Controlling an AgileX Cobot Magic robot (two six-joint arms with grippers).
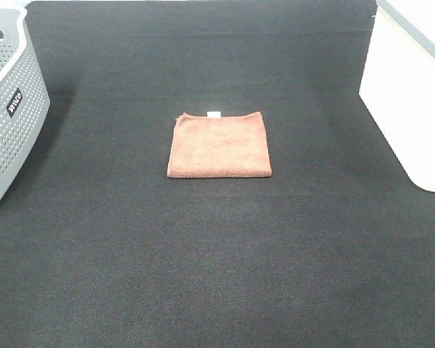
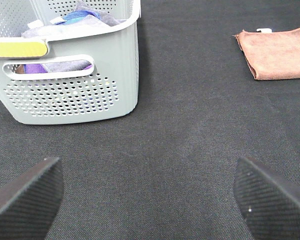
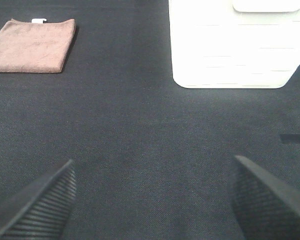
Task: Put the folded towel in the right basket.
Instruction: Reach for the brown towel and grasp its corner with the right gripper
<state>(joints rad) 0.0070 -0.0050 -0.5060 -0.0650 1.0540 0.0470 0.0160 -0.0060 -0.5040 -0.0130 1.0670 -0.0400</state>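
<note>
A folded brown towel [image 1: 219, 145] with a small white tag lies flat in the middle of the black mat. It also shows in the left wrist view [image 2: 277, 52] and the right wrist view [image 3: 32, 45]. The white right basket [image 1: 413, 101] stands at the right edge; the right wrist view shows its wall [image 3: 237, 47]. My left gripper [image 2: 147, 197] is open and empty over bare mat, well short of the towel. My right gripper [image 3: 152, 200] is open and empty over bare mat, between towel and white basket. Neither gripper shows in the high view.
A grey perforated basket [image 1: 7, 109] stands at the left edge; the left wrist view shows it [image 2: 70, 85] holding purple, blue and grey cloths. The black mat [image 1: 217, 261] covers the whole table.
</note>
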